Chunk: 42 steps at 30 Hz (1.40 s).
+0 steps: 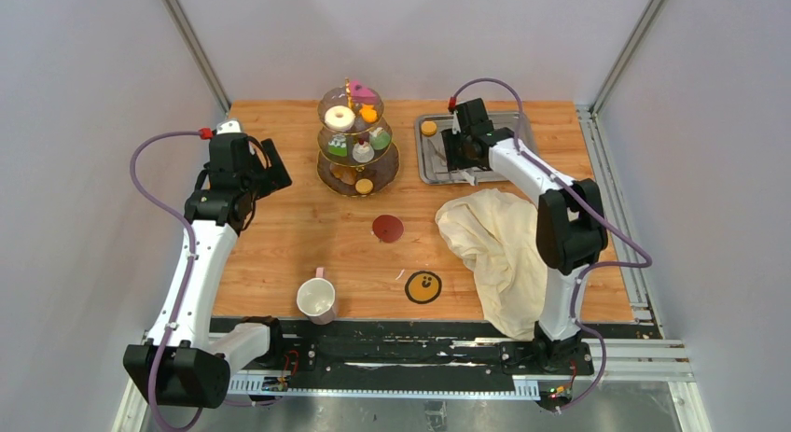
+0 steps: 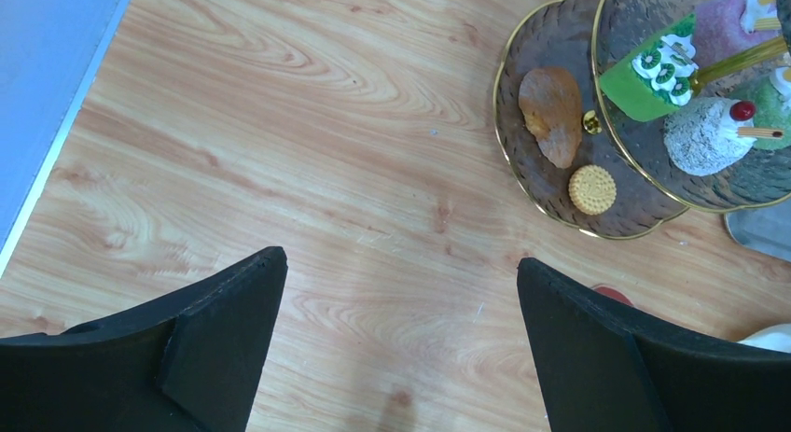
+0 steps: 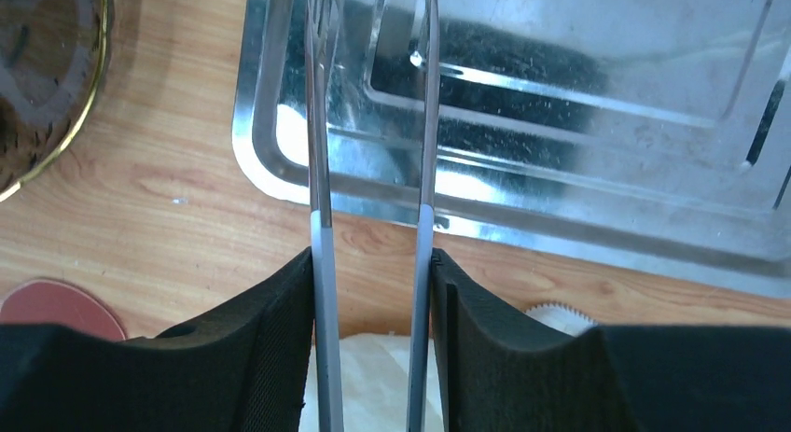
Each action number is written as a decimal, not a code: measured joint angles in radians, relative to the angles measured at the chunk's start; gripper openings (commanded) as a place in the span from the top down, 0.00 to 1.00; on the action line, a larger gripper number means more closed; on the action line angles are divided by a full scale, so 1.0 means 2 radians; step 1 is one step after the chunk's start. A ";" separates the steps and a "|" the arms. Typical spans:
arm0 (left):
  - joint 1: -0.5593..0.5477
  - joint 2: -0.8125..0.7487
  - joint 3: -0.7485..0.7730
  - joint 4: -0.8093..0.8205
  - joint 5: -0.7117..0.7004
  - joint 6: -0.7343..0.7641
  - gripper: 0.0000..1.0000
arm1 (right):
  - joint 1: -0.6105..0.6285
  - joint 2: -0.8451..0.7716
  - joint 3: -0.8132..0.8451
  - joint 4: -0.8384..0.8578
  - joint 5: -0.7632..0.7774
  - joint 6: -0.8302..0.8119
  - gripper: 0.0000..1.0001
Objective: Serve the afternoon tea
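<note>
The three-tier smoky glass stand (image 1: 357, 143) with gold stem stands at the back centre, holding a white donut (image 1: 339, 118), a pink cake (image 1: 362, 93), an orange macaron (image 1: 369, 115) and other small cakes. In the left wrist view its lower tiers (image 2: 550, 40) carry a round biscuit (image 2: 592, 189), a green cake (image 2: 644, 77) and a white cake with a cherry (image 2: 704, 138). Another orange macaron (image 1: 428, 128) lies on the steel tray (image 1: 438, 171). One pale mug (image 1: 316, 299) stands near the front. My left gripper (image 1: 270, 175) (image 2: 401, 269) is open and empty, left of the stand. My right gripper (image 1: 464, 157) (image 3: 371, 259) holds metal tongs (image 3: 320, 171) over the tray's near edge (image 3: 560, 227).
A large cream cloth (image 1: 499, 245) lies crumpled at the right, under my right arm. A red coaster (image 1: 388, 229) lies on the wooden table between the stand and the mug, and a yellow smiley coaster to the right of the mug. Walls close in the left, back and right.
</note>
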 measured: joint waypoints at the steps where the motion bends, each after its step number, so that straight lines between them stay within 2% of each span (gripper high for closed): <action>1: 0.000 0.000 0.000 0.000 -0.002 0.000 0.01 | 0.000 0.005 0.007 0.002 0.000 0.000 0.54; 14: 0.000 0.000 0.000 -0.001 -0.015 0.001 0.02 | 0.000 0.081 0.074 0.018 0.001 0.000 0.54; 30: 0.000 0.004 0.000 -0.001 -0.023 0.002 0.02 | 0.000 0.110 0.116 0.034 0.014 0.000 0.53; 34: 0.000 0.005 -0.001 -0.001 -0.023 0.002 0.02 | 0.000 0.121 0.117 0.034 0.014 -0.002 0.58; 40: 0.000 0.005 -0.001 -0.001 -0.023 0.002 0.02 | 0.000 0.121 0.117 0.035 0.014 -0.004 0.78; 42: 0.000 0.005 -0.001 -0.001 -0.023 0.002 0.02 | 0.000 0.121 0.116 0.035 0.014 -0.004 0.80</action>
